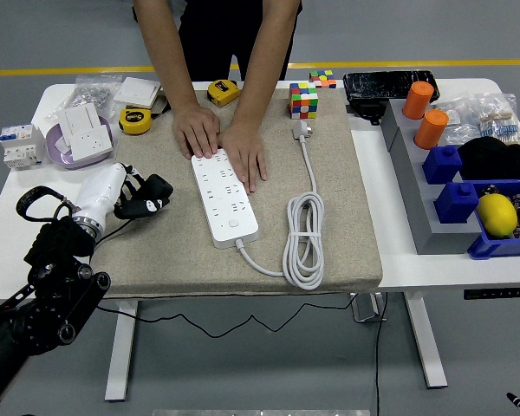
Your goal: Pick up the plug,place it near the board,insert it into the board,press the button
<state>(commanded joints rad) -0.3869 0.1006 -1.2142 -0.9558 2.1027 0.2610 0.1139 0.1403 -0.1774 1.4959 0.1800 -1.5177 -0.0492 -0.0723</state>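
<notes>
White tabletop [17,221], a beige mat [173,247] laid over its middle. On the mat: a white board [224,194] lying lengthwise, both hands [218,144] of a person pressed flat on its far end; its cable [303,240] coiled to the right, the plug [301,130] lying free at the mat's far edge, beside a colour cube [303,100]. Left hand [141,196] hovered over the mat's left edge, dark fingers [156,186] curled and holding nothing (right arm out of view). Two yellow tape measures [135,120] lay at the far left.
</notes>
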